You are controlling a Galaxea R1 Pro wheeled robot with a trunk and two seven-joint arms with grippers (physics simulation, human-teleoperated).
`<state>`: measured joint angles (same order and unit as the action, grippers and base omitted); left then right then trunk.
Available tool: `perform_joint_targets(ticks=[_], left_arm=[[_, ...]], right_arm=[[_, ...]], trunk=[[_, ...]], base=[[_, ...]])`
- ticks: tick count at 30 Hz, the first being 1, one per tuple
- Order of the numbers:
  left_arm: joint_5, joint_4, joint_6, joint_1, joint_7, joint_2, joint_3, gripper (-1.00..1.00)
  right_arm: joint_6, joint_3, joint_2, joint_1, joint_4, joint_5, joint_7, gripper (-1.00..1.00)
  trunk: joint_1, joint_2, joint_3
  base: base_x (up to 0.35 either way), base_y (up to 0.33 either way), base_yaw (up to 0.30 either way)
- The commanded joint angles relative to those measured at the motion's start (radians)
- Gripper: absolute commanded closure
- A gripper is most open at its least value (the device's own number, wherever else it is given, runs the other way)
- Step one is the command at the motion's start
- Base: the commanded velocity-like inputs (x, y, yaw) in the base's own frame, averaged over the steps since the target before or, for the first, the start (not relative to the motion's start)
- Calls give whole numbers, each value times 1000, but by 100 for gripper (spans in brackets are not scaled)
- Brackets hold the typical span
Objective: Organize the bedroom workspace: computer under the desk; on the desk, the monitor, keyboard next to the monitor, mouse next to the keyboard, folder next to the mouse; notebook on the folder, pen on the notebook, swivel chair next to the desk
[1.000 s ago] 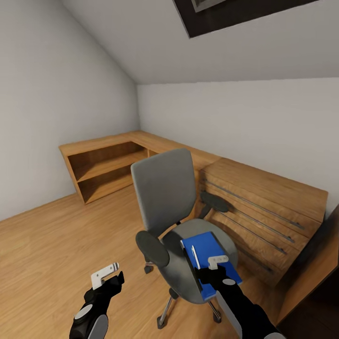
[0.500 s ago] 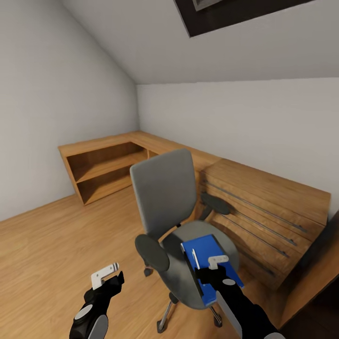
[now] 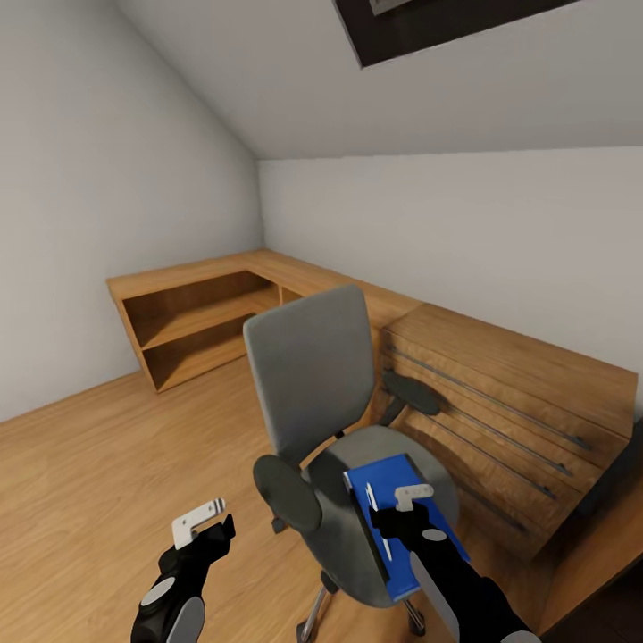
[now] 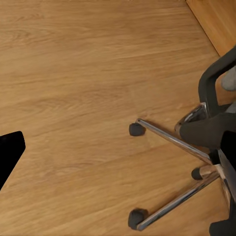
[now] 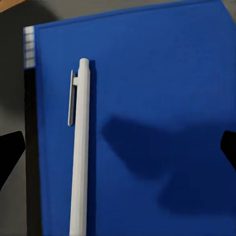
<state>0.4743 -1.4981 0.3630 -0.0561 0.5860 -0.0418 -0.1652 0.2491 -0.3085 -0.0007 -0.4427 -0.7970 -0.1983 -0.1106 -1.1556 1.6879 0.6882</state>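
The folder (image 3: 399, 518) lies on the chair (image 3: 330, 420) seat, pen (image 5: 78, 147) on top. The right pincer (image 3: 404, 511) hovers just above the folder, jaws wide (nothing held). The left pincer (image 3: 201, 522) hangs beside the chair; I cannot tell its opening.

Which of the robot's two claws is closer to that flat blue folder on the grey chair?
The right. The right gripper hangs directly over the flat bright blue folder on the grey swivel chair; the left gripper hangs over the wood floor, beside the chair.
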Motion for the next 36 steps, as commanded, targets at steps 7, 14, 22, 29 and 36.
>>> perform_joint_targets(ticks=[7,14,22,29,36], left_arm=[[8,-2,5,-1,8,-1,1,-100],[9,-2,4,-1,8,-1,1,-100],[9,-2,4,-1,8,-1,0,-100],[9,-2,5,-1,8,-1,-2,-100],[9,-2,4,-1,8,-1,-2,-100]], right_arm=[[4,-4,-1,-1,-2,-10,-9,-100],[4,-4,-1,-1,-2,-10,-9,-100],[4,-4,-1,-1,-2,-9,-9,-100],[4,-4,-1,-1,-2,-9,-9,-100],[3,-4,-1,-1,-2,-9,-9,-100]], trunk=[[-19,36,17],[-19,36,17],[-31,57,26],[-46,85,39],[-61,113,51]], base=[[1,0,0],[0,0,0],[0,0,0],[0,0,0],[0,0,0]])
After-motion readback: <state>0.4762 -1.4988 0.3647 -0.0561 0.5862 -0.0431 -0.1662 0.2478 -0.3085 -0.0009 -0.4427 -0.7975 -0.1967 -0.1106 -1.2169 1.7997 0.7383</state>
